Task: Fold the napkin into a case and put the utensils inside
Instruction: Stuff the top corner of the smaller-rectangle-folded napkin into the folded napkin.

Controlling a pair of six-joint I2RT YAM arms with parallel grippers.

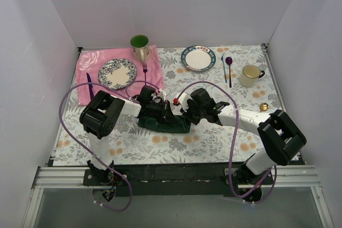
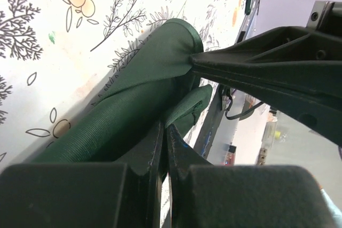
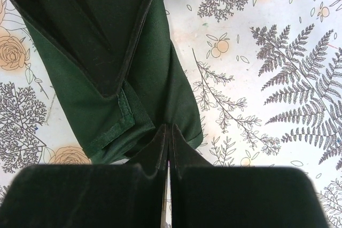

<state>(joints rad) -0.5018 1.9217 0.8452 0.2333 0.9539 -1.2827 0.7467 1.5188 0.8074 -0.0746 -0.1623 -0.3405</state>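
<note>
Both arms lean in toward the middle of the table, wrists nearly meeting over the dark green napkin (image 3: 173, 89). The napkin lies on the floral tablecloth (image 1: 214, 137), gathered into a long, narrow, partly rolled bundle that runs left to right between the two arms, toward the near side of the table.

The left gripper (image 2: 164, 132) has its two black fingers pressed together, with a small flap of the green fabric caught at the tips. The right gripper (image 3: 168, 134) is pinched just as tightly on the napkin; seen from the left wrist, its tips bite into the raised, curled edge of the cloth and pull it into a little peak. From the right wrist, a stitched hem shows on a folded-over corner just beside those fingers, and the other arm's dark fingers lie across the upper part of the bundle.

Further back on the left, a pink cloth (image 1: 85, 62) is spread out. It carries a blue-patterned plate (image 1: 117, 73), with a purple fork (image 1: 145, 71) to the right of the plate. A green-lined mug (image 1: 139, 45) stands at the cloth's far edge. To the right sit a white plate with a blue rim (image 1: 198, 58), a purple spoon (image 1: 228, 68) and a cream mug (image 1: 250, 75), all well apart from the napkin
</note>
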